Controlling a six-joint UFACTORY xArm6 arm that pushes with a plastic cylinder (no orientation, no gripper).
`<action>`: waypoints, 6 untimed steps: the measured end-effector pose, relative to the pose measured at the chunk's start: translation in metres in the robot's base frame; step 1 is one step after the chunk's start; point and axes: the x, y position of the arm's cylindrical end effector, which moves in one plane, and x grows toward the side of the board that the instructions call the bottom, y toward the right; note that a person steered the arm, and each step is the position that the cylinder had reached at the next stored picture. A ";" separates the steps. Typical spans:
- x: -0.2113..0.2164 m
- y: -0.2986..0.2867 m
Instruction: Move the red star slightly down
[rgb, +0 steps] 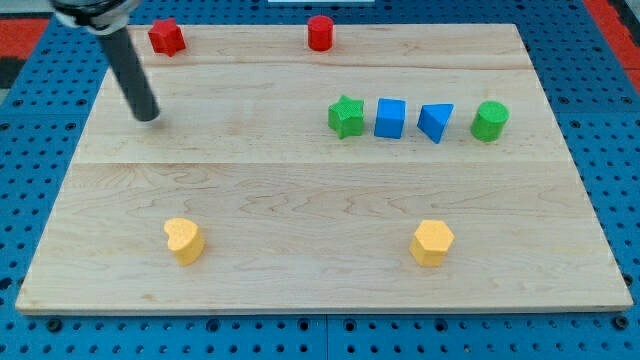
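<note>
The red star (166, 37) lies near the top left corner of the wooden board (320, 200). My tip (148, 116) rests on the board below the star and slightly to its left, apart from it. The dark rod leans up toward the view's top left.
A red cylinder (319, 32) stands at the top middle. A row at the right holds a green star (346, 116), a blue cube (390, 118), a blue triangular block (436, 122) and a green cylinder (490, 120). A yellow heart (184, 240) and a yellow hexagon (432, 242) lie near the bottom.
</note>
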 end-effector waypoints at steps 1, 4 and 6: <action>-0.043 0.044; -0.170 0.044; -0.169 -0.043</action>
